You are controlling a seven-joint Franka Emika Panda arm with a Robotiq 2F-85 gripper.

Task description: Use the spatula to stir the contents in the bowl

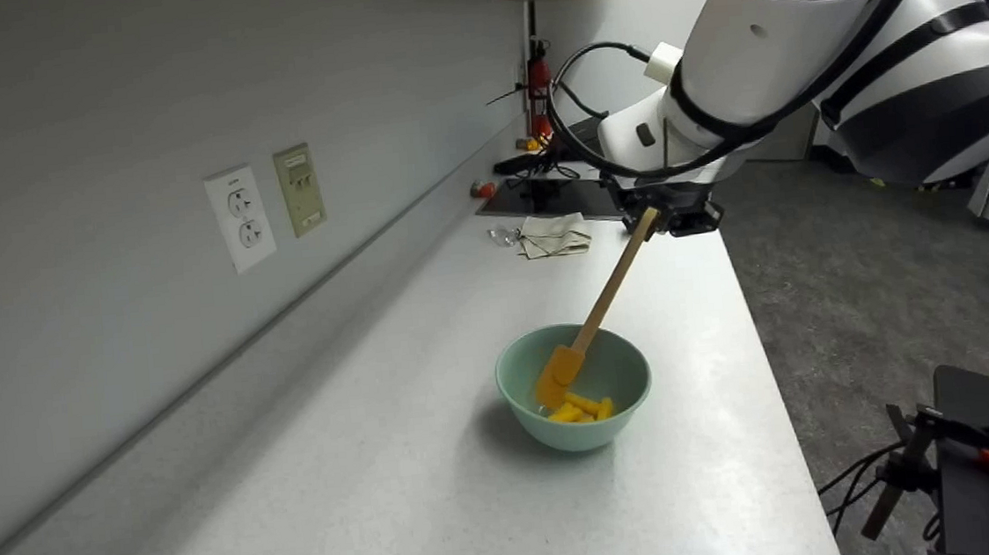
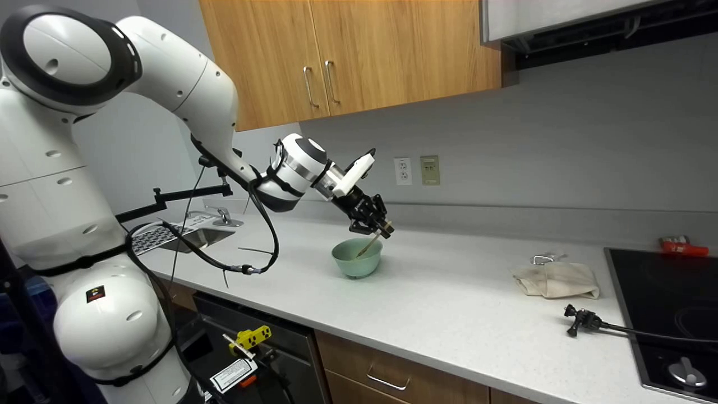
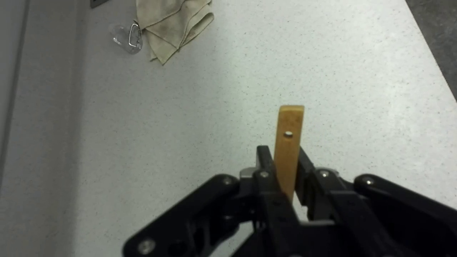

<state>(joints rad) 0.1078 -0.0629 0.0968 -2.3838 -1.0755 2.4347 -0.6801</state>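
Note:
The spatula (image 1: 609,295) has a light wooden handle and an orange head. It leans in the pale mint-green bowl (image 1: 560,434), with its head down inside, beside or touching the yellow contents (image 1: 588,406). My gripper (image 1: 653,219) is shut on the top of the handle, above the bowl's far side in that view. In an exterior view the spatula (image 2: 368,246) slants from the gripper (image 2: 385,229) into the bowl (image 2: 357,270); the contents are hidden there. In the wrist view the handle's holed end (image 3: 289,121) sticks out between the fingers (image 3: 284,160); bowl and contents are out of view.
The bowl stands on a white counter (image 2: 449,280) along a wall. A folded cloth (image 2: 558,279) and a clear plastic item with a metal clip (image 3: 130,37) lie farther along. Beyond are a black cooktop (image 2: 662,303) and a black mount (image 2: 583,320). Cabinets (image 2: 359,62) hang above.

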